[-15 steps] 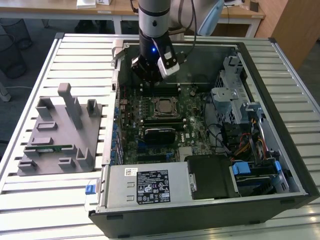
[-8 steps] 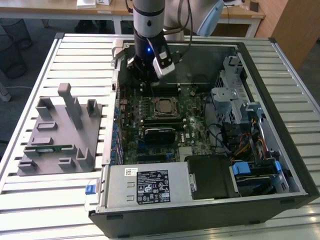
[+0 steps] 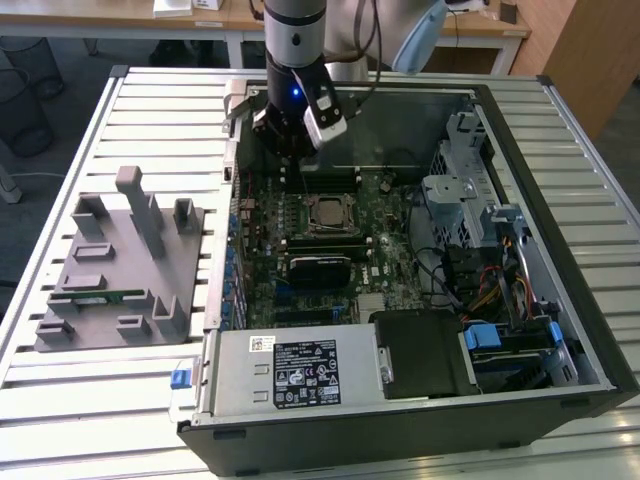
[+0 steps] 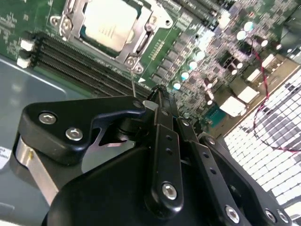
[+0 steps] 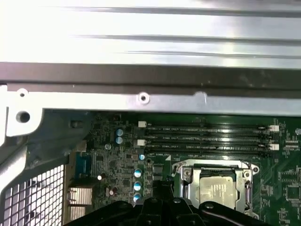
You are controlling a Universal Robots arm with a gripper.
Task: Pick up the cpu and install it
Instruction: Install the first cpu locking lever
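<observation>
The slatted metal surface (image 3: 90,400) carries an open computer case (image 3: 560,180) and a grey fixture block (image 3: 120,260). Inside the case lies the green motherboard (image 3: 385,250). The cpu (image 3: 327,212) sits in its socket on the board, framed by the metal retention bracket (image 4: 141,40). The tool (image 3: 290,145) hangs above the memory slots (image 5: 207,139), just beside the socket, fingers (image 4: 162,122) clenched on nothing.

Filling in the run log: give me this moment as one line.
cpu: seated in motherboard socket | gripper: above memory slots, beside socket, holding nothing visible | jaws: unclear
</observation>
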